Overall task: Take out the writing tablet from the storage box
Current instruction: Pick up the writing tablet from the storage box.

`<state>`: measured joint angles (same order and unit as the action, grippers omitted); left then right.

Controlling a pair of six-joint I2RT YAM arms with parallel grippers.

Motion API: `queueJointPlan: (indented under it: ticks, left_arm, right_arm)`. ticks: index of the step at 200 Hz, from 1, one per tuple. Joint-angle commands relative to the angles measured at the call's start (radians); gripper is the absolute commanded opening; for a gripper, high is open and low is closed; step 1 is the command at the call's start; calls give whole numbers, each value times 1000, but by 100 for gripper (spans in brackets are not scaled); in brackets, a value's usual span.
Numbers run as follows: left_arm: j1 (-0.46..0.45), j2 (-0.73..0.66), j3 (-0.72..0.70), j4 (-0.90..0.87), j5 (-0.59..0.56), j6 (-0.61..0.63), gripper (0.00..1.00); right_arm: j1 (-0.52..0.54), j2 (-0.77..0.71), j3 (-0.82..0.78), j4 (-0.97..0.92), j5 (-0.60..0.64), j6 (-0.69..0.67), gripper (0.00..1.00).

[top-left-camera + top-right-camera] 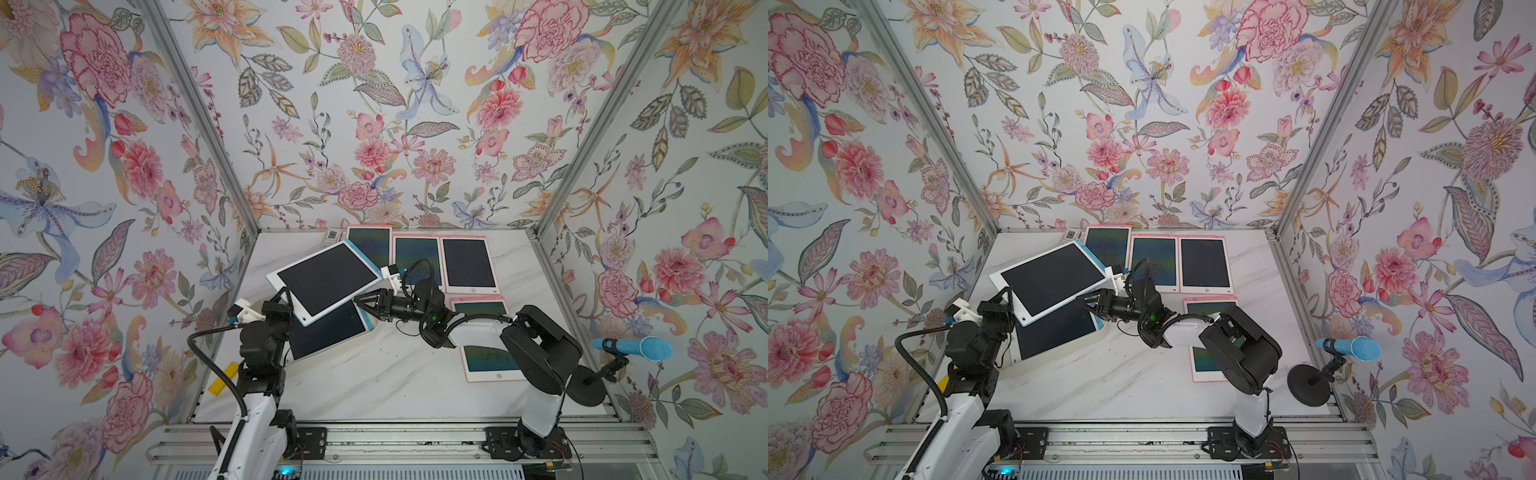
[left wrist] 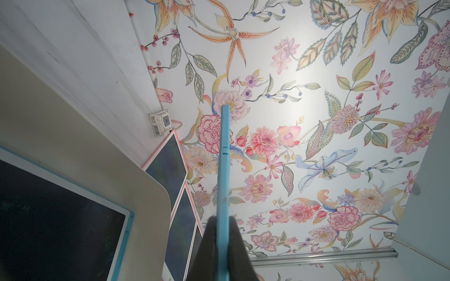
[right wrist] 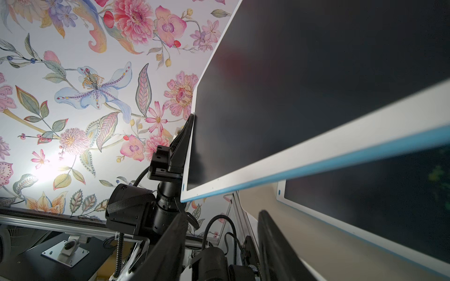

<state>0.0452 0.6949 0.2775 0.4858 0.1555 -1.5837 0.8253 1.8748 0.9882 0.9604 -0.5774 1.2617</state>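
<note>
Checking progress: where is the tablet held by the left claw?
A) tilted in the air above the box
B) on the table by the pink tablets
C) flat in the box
A: the left claw pinches the tablet by its edge, tilted above the box.

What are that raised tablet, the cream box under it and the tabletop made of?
The lifted tablet looks like plastic: a matte white frame, a blue edge and a smooth dark screen with a faint sheen. The storage box is probably moulded plastic, with plain cream walls and rounded corners. The table is white with grey veins; it could be marble or a printed laminate, and the pictures cannot settle which.
</note>
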Motion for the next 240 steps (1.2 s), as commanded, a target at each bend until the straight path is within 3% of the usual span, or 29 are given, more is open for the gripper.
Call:
queueJointPlan:
  ticks: [1, 89, 121, 192, 240]
  left_arm:
    - [-6, -28, -21, 54, -13, -38, 0]
    - [-6, -23, -36, 68, 6, -46, 0]
    - [-7, -25, -56, 90, 10, -56, 0]
    - [-7, 6, -100, 134, 41, -77, 0]
    - [-10, 10, -144, 124, 81, -76, 0]
  right_arm:
    - [4, 50, 53, 47, 15, 44, 47]
    - [9, 152, 148, 106, 17, 85, 44]
    - [8, 169, 182, 84, 31, 83, 35]
    - [10, 200, 240, 62, 56, 65, 26]
    - [-1, 205, 325, -52, -5, -18, 12]
